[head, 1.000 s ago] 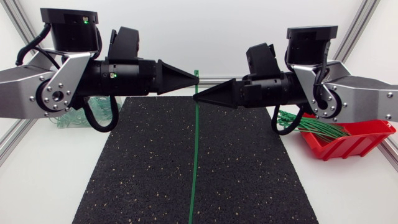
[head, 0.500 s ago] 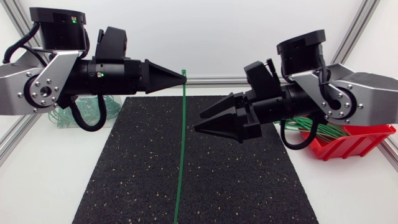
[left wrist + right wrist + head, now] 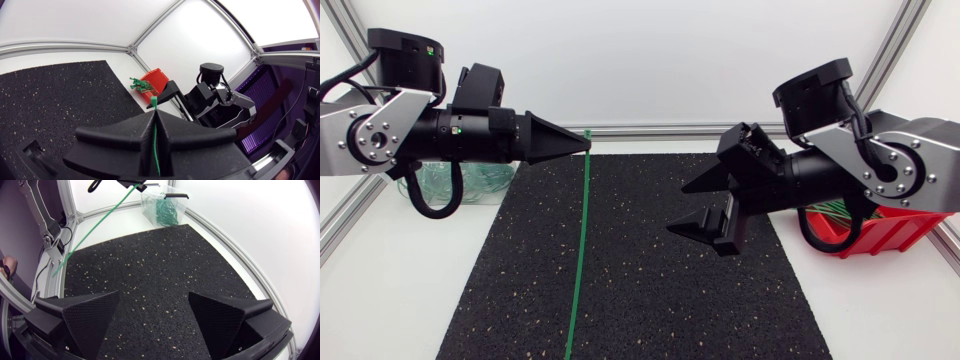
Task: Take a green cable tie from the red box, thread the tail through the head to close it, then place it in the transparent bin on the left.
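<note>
My left gripper (image 3: pixel 586 147) is shut on the top end of a straight green cable tie (image 3: pixel 576 260), which hangs down over the black mat (image 3: pixel 650 300). In the left wrist view the tie (image 3: pixel 154 142) runs between the shut fingers, its head (image 3: pixel 153 102) poking out past the tips. My right gripper (image 3: pixel 682 208) is open and empty, well to the right of the tie. Its wrist view shows its fingers spread wide over the mat (image 3: pixel 150 260), with the tie (image 3: pixel 95 227) slanting far ahead. The red box (image 3: pixel 880 232) holds more green ties.
The transparent bin (image 3: pixel 470 182) with several closed ties stands at the back left behind my left arm, and appears far ahead as the bin (image 3: pixel 162 205) in the right wrist view. The red box (image 3: pixel 152 80) sits past the mat's right edge.
My right gripper has let go of the tie, opened wide and drawn back to the right and down. My left gripper has carried the tie leftward.
</note>
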You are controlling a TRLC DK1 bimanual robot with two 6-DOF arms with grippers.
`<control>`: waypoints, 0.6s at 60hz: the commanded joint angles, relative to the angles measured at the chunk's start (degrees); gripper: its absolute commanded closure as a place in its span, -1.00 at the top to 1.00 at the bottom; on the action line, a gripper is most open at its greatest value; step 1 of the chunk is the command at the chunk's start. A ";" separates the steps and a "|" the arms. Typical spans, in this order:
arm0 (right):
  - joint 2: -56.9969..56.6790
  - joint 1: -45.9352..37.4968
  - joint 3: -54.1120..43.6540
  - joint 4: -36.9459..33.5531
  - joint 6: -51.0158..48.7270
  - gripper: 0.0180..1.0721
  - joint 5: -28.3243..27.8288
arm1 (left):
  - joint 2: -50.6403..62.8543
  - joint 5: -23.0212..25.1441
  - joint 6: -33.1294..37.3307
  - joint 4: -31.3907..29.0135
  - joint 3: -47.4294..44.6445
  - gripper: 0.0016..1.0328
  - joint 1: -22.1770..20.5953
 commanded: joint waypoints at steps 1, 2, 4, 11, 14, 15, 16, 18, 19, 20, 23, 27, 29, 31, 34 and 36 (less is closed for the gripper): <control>-0.46 1.88 -2.10 0.98 -2.92 0.93 2.22 | 2.43 1.61 0.76 -1.86 1.99 -0.93 1.64; -0.46 2.05 -2.19 0.81 -3.44 0.93 2.22 | 2.69 1.70 0.76 -2.30 2.16 -0.93 1.81; -0.37 2.49 -2.01 0.28 -4.41 0.93 2.48 | 3.22 2.14 0.76 -3.53 2.87 -0.93 2.25; -0.37 5.75 -3.59 1.24 -11.09 0.93 7.85 | 4.89 3.19 0.67 -6.08 4.54 -0.93 3.66; -0.55 6.98 -4.91 3.79 -14.43 0.93 10.75 | 5.33 3.37 0.58 -6.61 4.80 -0.93 3.92; -0.81 7.50 -5.70 5.46 -15.48 0.93 11.62 | 5.42 3.54 0.58 -6.87 4.98 -0.93 4.10; -1.25 8.12 -6.49 7.31 -16.01 0.93 12.42 | 5.59 3.63 0.58 -7.22 5.06 -0.93 4.28; -2.13 9.00 -7.99 11.26 -18.03 0.93 13.65 | 5.95 3.63 0.58 -7.93 5.50 -0.93 4.63; -2.31 9.17 -8.43 12.58 -19.00 0.93 14.26 | 6.03 3.72 0.49 -8.28 5.68 -0.93 4.71; -2.57 9.35 -8.95 14.16 -20.05 0.93 14.79 | 6.12 3.81 0.49 -8.54 5.77 -0.93 4.80; -2.83 9.70 -10.01 17.77 -23.66 0.93 15.67 | 6.56 4.07 0.49 -9.16 6.30 -0.93 4.98; -2.66 11.37 -12.65 27.08 -29.63 0.93 20.50 | 6.91 4.51 0.49 -9.60 6.73 -0.93 5.59; -2.39 11.72 -14.05 31.22 -32.62 0.93 21.64 | 7.09 4.69 0.49 -9.86 6.91 -0.93 5.68; -1.95 12.34 -15.02 34.03 -36.05 0.93 21.73 | 7.26 4.60 0.49 -9.95 7.00 -0.93 5.77; -1.25 13.13 -15.81 36.84 -40.36 0.93 21.82 | 7.53 4.69 0.49 -10.04 7.09 -0.93 5.95; -0.64 13.48 -16.07 38.07 -43.26 0.93 21.73 | 7.53 4.69 0.49 -10.12 7.17 -0.93 5.95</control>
